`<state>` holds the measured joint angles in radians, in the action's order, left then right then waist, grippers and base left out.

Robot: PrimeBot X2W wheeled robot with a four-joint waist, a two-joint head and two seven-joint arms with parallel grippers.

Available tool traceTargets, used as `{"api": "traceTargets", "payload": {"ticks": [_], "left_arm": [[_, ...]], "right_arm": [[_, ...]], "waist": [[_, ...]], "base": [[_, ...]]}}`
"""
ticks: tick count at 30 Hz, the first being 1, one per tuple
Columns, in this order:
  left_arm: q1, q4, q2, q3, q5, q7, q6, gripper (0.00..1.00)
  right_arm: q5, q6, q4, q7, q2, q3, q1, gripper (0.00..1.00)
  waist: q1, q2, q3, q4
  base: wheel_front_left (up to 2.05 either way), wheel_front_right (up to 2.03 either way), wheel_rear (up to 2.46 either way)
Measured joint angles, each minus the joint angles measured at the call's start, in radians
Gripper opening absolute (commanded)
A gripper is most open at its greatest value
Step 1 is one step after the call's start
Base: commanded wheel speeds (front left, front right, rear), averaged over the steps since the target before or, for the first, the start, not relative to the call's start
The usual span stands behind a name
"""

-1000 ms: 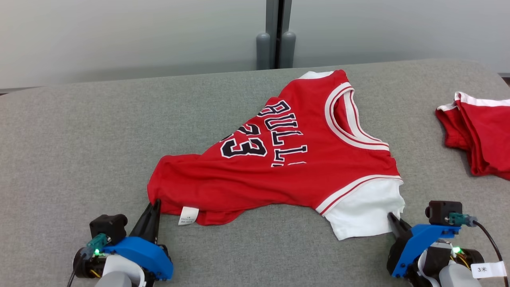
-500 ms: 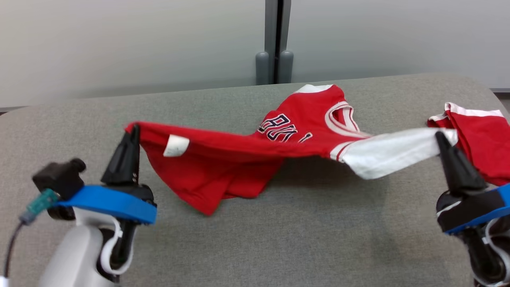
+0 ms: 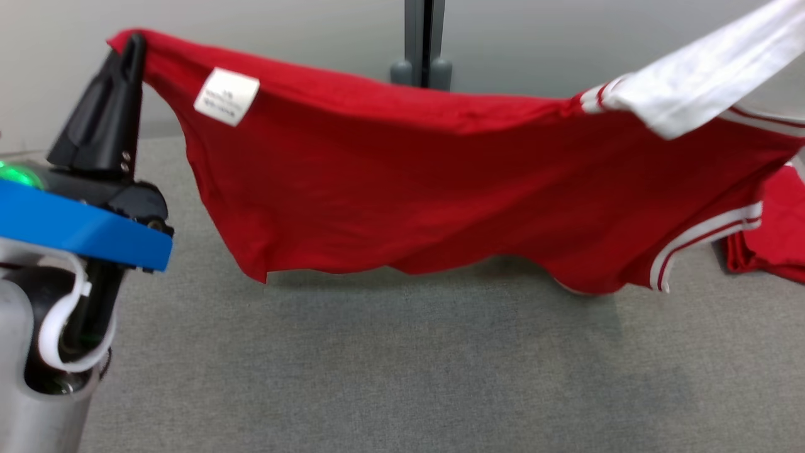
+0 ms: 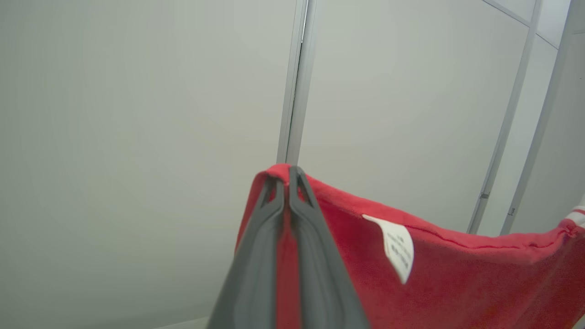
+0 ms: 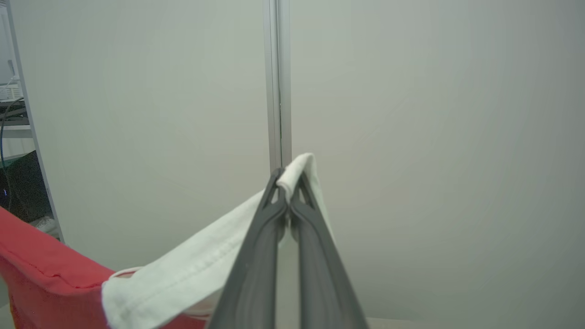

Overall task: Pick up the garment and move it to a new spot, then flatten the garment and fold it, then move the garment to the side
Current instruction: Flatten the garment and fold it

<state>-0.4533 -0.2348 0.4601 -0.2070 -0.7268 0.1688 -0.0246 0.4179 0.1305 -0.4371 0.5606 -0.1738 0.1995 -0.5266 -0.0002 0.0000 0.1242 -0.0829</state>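
Note:
The garment, a red jersey with white trim and a white sleeve, hangs stretched in the air above the grey table. My left gripper is shut on its red hem corner at the upper left, beside a white care label. In the left wrist view the left gripper pinches red cloth. In the right wrist view my right gripper is shut on the white sleeve, which runs off the head view's upper right. The jersey's lowest edge hangs just above the table.
A second red garment lies folded on the table at the right edge, partly behind the hanging jersey. Grey wall panels with a vertical post stand behind the table.
Both grippers have risen high with the jersey, lifting it off the table until it hangs spread between them. The head camera has also shifted.

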Motion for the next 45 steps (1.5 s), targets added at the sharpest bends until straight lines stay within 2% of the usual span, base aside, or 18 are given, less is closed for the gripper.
{"api": "traceTargets", "payload": {"ticks": [3,7,9,15,22,29,32,35,41,45], "left_arm": [[-0.047,-0.012,0.02,-0.001,0.015,0.048,-0.018,0.0],[-0.101,0.039,0.04,-0.009,0.037,0.087,-0.03,0.0],[-0.147,0.089,0.067,-0.032,0.097,0.098,-0.032,0.0],[-0.355,0.293,0.066,-0.072,0.194,0.084,-0.027,0.0],[-0.649,0.448,0.029,-0.084,0.263,-0.023,0.0,0.0],[-0.829,0.496,0.024,-0.09,0.328,-0.174,0.024,0.0],[-0.829,0.509,0.024,-0.102,0.336,-0.218,0.042,0.0],[-0.773,0.525,0.025,-0.125,0.346,-0.264,0.053,0.0],[-0.561,0.629,-0.002,-0.165,0.335,-0.356,0.062,0.0],[-0.389,0.699,-0.046,-0.171,0.283,-0.39,0.061,0.0]], "right_arm": [[-0.002,0.0,0.065,0.009,-0.035,-0.001,-0.067,0.0],[0.006,0.0,0.193,-0.026,-0.05,-0.019,-0.157,0.0],[0.009,0.0,0.269,-0.059,-0.049,-0.026,-0.22,0.0],[-0.023,0.0,0.517,-0.197,-0.047,-0.106,-0.467,0.0],[-0.066,0.0,0.704,-0.439,-0.061,-0.15,-0.761,0.0],[-0.101,0.0,0.727,-0.677,-0.152,-0.21,-0.942,0.0],[-0.094,0.0,0.727,-0.726,-0.194,-0.262,-0.937,0.0],[-0.054,0.0,0.736,-0.748,-0.229,-0.323,-0.864,0.0],[0.057,0.0,0.772,-0.754,-0.247,-0.455,-0.592,0.0],[0.14,0.0,0.766,-0.703,-0.263,-0.532,-0.392,0.0]], "waist": [[0.0001,0.0,0.035,0.001],[0.0002,0.0,0.113,-0.014],[0.0004,0.0,0.16,-0.021],[0.0006,0.0,0.299,-0.034],[0.0006,0.0,0.383,-0.008],[0.0001,0.0,0.396,0.003],[0.0002,0.0,0.413,0.001],[0.0002,0.0,0.435,-0.006],[0.0003,0.0,0.438,-0.02],[0.0003,0.0,0.396,-0.009]], "base": [[0.0,0.0,0.0],[0.0,0.0,0.0],[0.0,0.0,0.0],[0.0,0.0,0.0],[0.0,0.0,0.0],[0.0,0.0,0.0],[0.0,0.0,0.0],[0.0,0.0,0.0],[0.0,0.0,0.0],[0.0,0.0,0.0]]}}
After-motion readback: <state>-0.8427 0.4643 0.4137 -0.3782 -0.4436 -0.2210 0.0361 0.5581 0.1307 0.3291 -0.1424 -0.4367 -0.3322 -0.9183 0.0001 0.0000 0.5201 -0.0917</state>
